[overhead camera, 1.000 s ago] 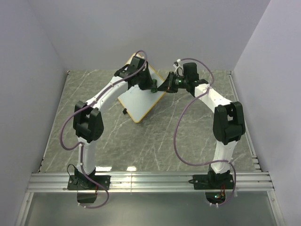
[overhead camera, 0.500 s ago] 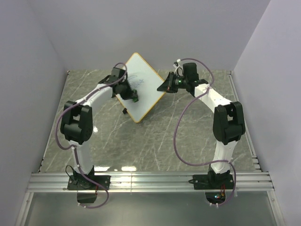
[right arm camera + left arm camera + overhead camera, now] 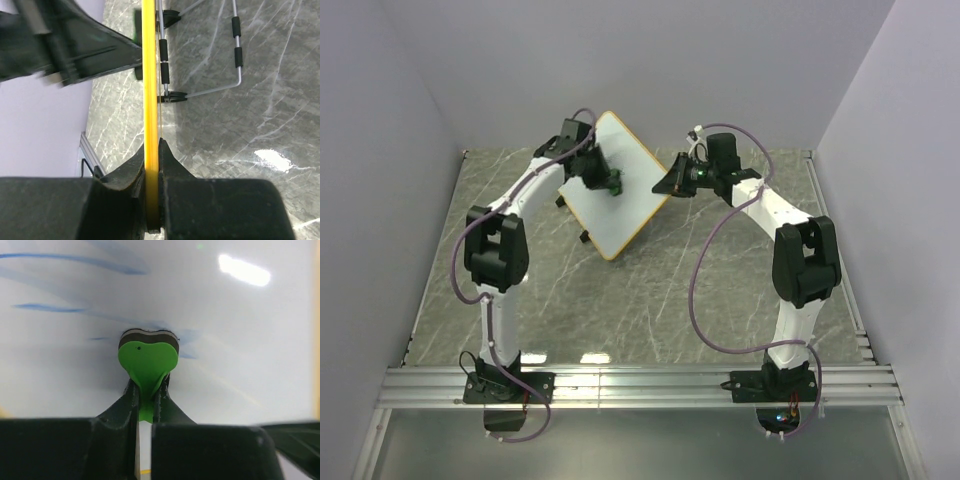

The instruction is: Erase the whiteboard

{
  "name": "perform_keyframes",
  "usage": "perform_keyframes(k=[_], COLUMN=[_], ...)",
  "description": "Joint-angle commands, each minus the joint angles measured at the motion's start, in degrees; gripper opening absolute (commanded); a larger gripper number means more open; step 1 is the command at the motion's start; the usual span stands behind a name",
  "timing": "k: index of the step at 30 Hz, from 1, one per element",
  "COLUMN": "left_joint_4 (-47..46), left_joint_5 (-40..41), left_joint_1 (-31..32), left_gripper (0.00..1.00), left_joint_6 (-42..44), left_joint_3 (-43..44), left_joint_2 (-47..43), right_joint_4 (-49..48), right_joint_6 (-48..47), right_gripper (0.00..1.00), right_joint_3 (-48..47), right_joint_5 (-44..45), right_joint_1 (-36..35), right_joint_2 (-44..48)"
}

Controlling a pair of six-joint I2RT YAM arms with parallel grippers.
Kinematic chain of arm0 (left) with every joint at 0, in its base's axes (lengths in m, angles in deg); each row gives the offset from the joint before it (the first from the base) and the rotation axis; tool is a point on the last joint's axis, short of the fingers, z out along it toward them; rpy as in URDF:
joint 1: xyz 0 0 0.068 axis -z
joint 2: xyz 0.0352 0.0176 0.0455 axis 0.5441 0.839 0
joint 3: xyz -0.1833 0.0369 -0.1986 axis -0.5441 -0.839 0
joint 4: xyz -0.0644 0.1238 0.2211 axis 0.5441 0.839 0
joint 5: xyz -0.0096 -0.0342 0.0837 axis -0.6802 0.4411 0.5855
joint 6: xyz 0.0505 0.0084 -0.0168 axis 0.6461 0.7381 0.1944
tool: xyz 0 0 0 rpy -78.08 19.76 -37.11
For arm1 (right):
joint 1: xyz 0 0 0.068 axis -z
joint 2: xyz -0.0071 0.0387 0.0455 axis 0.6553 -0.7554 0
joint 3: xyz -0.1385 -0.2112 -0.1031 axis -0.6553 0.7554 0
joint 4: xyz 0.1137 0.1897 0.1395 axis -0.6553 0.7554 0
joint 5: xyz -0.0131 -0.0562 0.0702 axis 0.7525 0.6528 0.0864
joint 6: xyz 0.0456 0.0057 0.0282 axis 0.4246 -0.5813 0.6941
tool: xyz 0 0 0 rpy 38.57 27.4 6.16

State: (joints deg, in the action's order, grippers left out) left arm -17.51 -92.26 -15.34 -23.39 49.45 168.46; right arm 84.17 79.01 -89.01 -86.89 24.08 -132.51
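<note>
The whiteboard (image 3: 630,215), white with an orange frame, stands tilted at the back of the table. My left gripper (image 3: 610,183) is shut on a small green eraser (image 3: 615,185) and presses it against the board's face. In the left wrist view the eraser (image 3: 148,357) touches the white surface (image 3: 240,340), with faint blue strokes (image 3: 75,259) up and to the left. My left gripper (image 3: 147,390) pinches the eraser's tail. My right gripper (image 3: 668,186) is shut on the board's right edge. The right wrist view shows the orange frame (image 3: 149,90) clamped in my right gripper (image 3: 152,165).
The board's wire stand (image 3: 236,45) with black sleeves rests on the grey marble table (image 3: 650,300) behind the board. My left arm (image 3: 75,50) sits on the board's other side. Grey walls close in the back and sides; a metal rail (image 3: 640,385) runs along the near edge.
My left gripper with the eraser swept from the board's upper right to its lower left, then back up to the middle. The right gripper and the board stayed put.
</note>
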Motion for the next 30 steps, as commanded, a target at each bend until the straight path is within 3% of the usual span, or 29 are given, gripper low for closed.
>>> perform_keyframes(k=[1, 6, 13, 18, 26, 30], left_joint_4=[-2.56, -2.47, -6.95, -4.59, 1.04, 1.84], left_joint_5=[-7.15, -6.46, -3.38, -3.28, -2.4, -7.57], left_joint_1=[6.01, 6.9, -1.01, -7.51, -4.28, -0.5], left_gripper=[0.0, 0.0, 0.0, 0.0, 0.0, 0.0], left_joint_6=[-0.81, -2.13, -3.02, 0.14, 2.44, 0.34], left_joint_3=[9.9, 11.52, -5.68, -9.58, 5.43, 14.14], left_joint_2=[1.36, 2.16, -3.28, -1.45, 1.28, 3.57], right_joint_4=[7.51, 7.86, 7.68, 7.68, 8.65, 9.79], right_joint_6=[-0.04, 0.05, -0.04, -0.21, -0.74, -1.27], right_gripper=[0.0, 0.0, 0.0, 0.0, 0.0, 0.0], right_joint_3=[0.3, 0.04, 1.79, 2.76, 2.77, 1.45], right_joint_5=[0.45, 0.89, 1.6, 1.77, 2.56, 3.0], right_joint_1=[-2.65, -3.0, -3.18, -3.09, -3.53, -4.14], right_joint_2=[1.5, 1.67, 2.99, 3.78, 3.61, 2.82])
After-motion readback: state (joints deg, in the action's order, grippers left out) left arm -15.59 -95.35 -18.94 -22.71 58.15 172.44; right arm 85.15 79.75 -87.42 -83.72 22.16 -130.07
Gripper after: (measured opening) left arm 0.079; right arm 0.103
